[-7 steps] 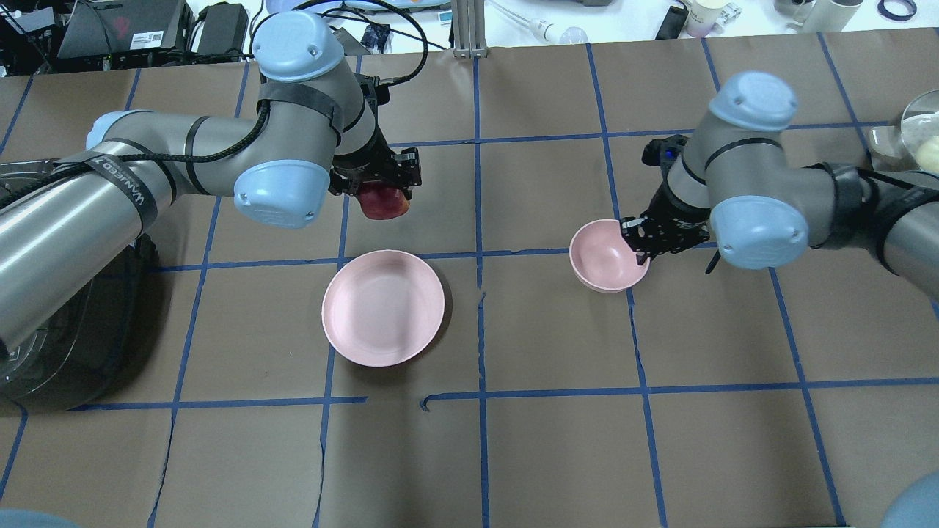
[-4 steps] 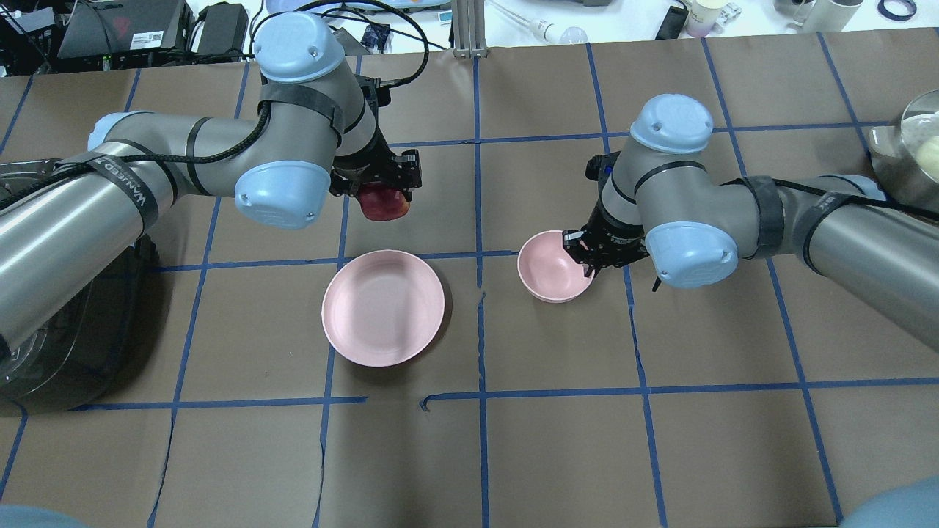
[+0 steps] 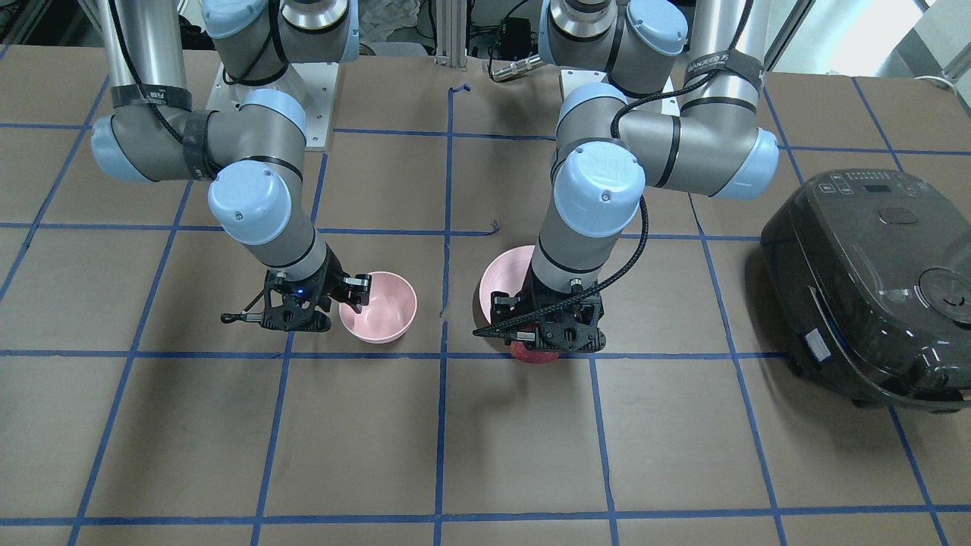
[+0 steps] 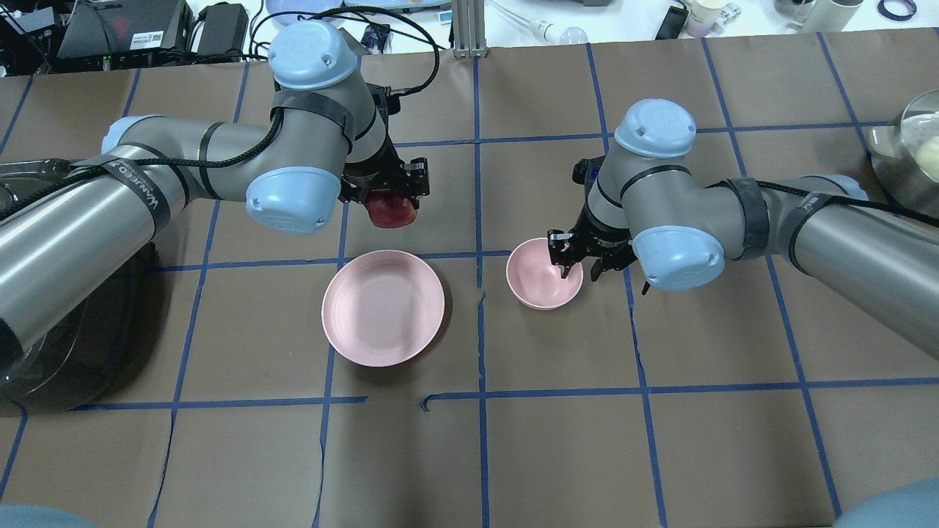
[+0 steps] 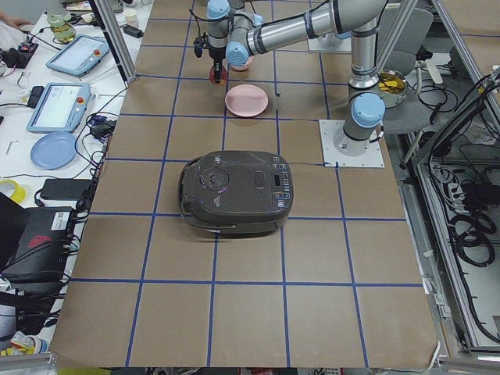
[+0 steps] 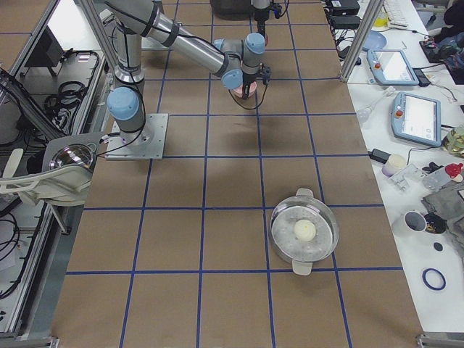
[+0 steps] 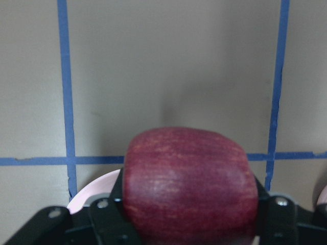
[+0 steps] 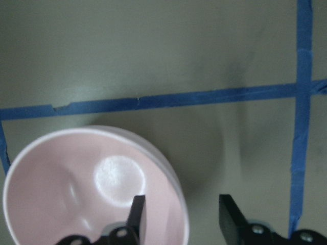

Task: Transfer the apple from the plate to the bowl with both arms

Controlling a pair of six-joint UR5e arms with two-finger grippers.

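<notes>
**Brown-papered desk: apple (image 4: 393,213) held aloft, bowl (image 4: 541,277) offered beside the plate (image 4: 383,308)**

Front-facing view: blue tape (image 3: 444,425) grids the paper. Mid-desk, the left gripper (image 3: 542,340) is clamped on the dark red apple, which pokes out beneath it on the operators' side of the plate. The right gripper (image 3: 347,297) meets the bowl's rim. A black rice cooker (image 3: 865,280) sits toward the desk's left end.

Overhead view: the plate lies bare. The apple hangs over paper just past the plate's operator-side rim, likely lifted clear so it can travel sideways. The bowl stands near the plate, apart from it, toward the right end. One right finger is inside the bowl and one outside, the wall free between them as they open to let the bowl go. A glass-lidded pot (image 4: 917,147) sits at the right end.

Left-end view: the cooker fills the foreground; the grippers are too small to judge.

Right-end view: the pot is nearest, the arms far off.

Left wrist view: the apple fills the space between the black jaws, gripped at both flanks.

Right wrist view: the fingers (image 8: 137,217) straddle the empty bowl's rim, jaws opening away from it.
</notes>
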